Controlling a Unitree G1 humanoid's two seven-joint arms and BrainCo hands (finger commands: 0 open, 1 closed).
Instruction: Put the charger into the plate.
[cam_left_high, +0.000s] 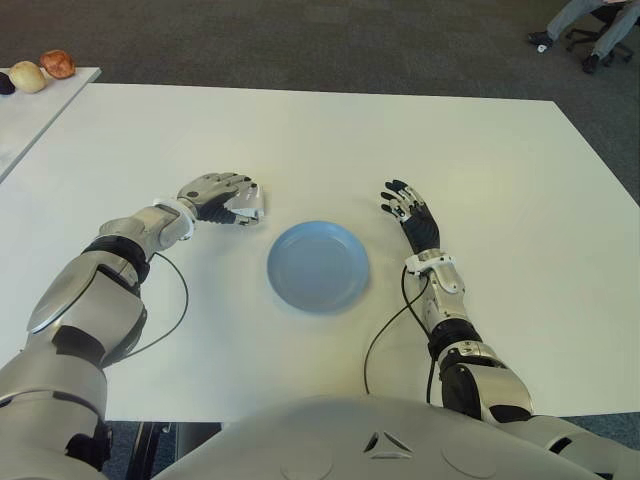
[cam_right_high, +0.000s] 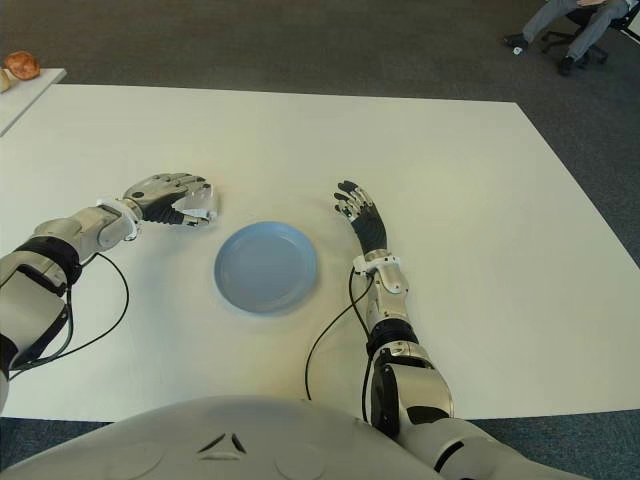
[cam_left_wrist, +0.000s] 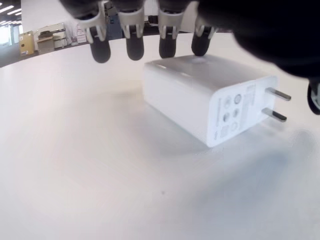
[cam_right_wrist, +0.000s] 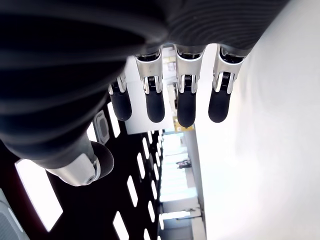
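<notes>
My left hand (cam_left_high: 222, 197) arches over the charger (cam_left_wrist: 207, 97), fingertips (cam_left_wrist: 134, 46) at its top but not yet clamped, the charger flat mid-table beside the plate (cam_left_high: 318, 266); my right hand (cam_left_high: 407, 210) lies open, idle.

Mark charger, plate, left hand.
charger (cam_left_wrist: 200, 97), left wrist view, top face of white body.
plate (cam_left_high: 318, 265), left eye view, blue centre.
left hand (cam_left_high: 218, 195), left eye view, back of hand over charger.
</notes>
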